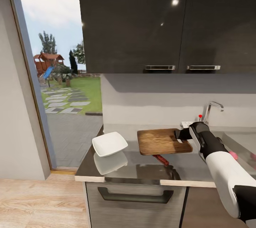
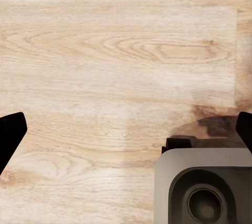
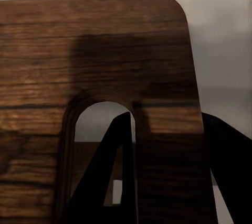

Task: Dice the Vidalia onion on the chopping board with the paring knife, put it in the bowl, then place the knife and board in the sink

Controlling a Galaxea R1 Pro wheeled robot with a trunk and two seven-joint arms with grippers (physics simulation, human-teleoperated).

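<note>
Chopping board [image 1: 161, 141] is being held at its slot-handle end by the right claw [image 1: 182, 134], lifted off the grey surface [image 1: 199, 169]; in the right wrist view the dark fingers [image 3: 113, 171] are pinching the wood beside the slot. The red-handled knife [image 1: 160, 159] is lying under its near edge, the white bowl [image 1: 109, 143] beside it. The board-to-sink step is judged to be underway; carrying it rightward over the sink [image 1: 241, 142] is called for next. The left claw [image 2: 126, 129] is hanging spread above the wooden floor [image 2: 115, 56].

Soft daylight, glossy countertop [image 1: 142, 167] glare, seemingly slight blur
</note>
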